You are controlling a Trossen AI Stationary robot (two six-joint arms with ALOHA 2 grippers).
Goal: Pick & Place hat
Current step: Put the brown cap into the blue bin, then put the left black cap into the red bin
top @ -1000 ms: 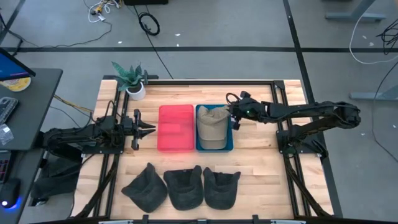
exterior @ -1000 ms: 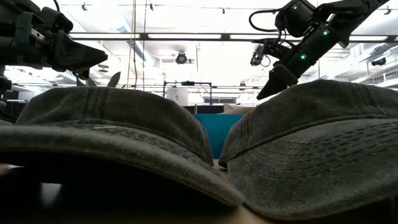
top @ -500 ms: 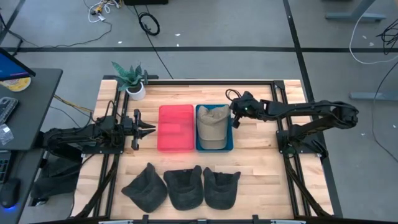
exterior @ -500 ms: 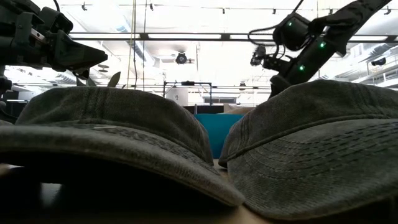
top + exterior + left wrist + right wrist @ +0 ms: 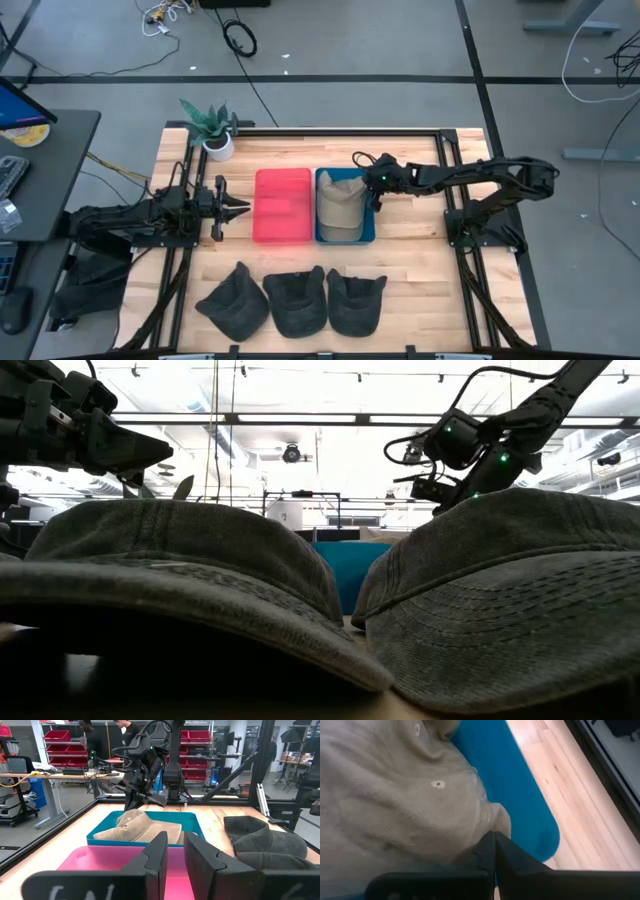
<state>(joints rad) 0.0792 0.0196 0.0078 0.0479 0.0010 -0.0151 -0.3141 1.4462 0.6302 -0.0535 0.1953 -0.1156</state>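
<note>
Now the right gripper (image 5: 372, 187) is pressed together over the tan hat (image 5: 340, 205), which lies in the blue bin (image 5: 371, 232). It holds nothing. Left gripper (image 5: 240, 208) waits beside the pink bin (image 5: 282, 205), fingers slightly apart.

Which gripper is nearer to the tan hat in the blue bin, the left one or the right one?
Right. The right gripper is at the tan hat inside the blue bin. The left gripper waits beyond the pink bin.
</note>
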